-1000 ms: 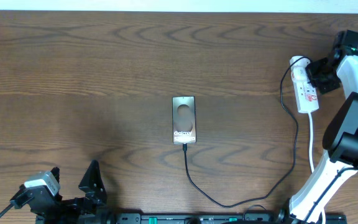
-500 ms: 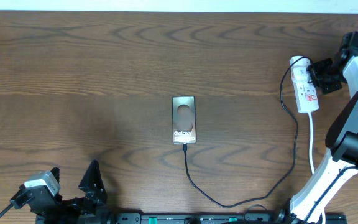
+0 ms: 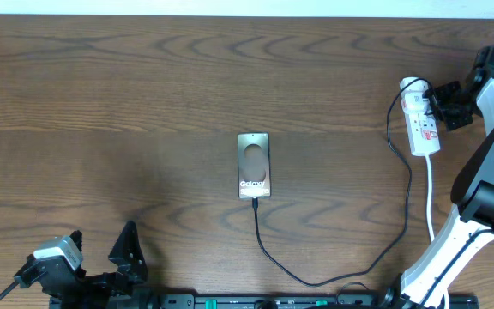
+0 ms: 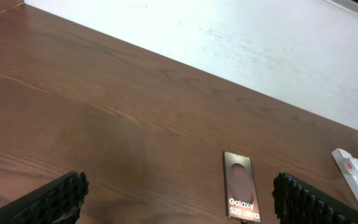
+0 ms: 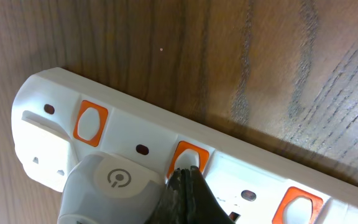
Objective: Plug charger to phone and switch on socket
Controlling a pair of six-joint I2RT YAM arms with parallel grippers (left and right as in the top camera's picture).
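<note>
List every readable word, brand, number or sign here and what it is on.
"Galaxy" above "S25 Ultra": on the phone.
Power symbol, no words: on the white plug.
Red markings on the power strip: too small to read.

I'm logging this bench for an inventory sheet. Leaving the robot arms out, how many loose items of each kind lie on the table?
phone: 1
charger: 1
socket: 1
Total: 3
</note>
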